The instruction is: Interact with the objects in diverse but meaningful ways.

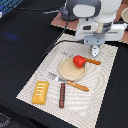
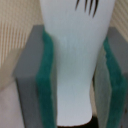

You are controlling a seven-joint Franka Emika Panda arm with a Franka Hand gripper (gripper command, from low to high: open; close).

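The arm reaches in from the far side, wrist pointing straight down, and the tool (image 1: 95, 49) has its green-padded fingers (image 2: 46, 80) clamped on a white piece.

— What colours do you see?
— A red tomato (image 1: 78, 61) on a tan plate (image 1: 70, 71). A yellow-orange block (image 1: 40, 92) with ridges. A dark brown sausage stick (image 1: 62, 95). The mat (image 1: 102, 92) has pale stripes.
— And in your gripper (image 2: 75, 75)?
— My grey fingers (image 2: 27, 75) have green pads (image 2: 46, 80). The piece (image 2: 75, 60) between them is white with dark marks.

black tabletop (image 1: 20, 55), striped beige placemat (image 1: 95, 90), brown cardboard (image 1: 60, 21) at far edge
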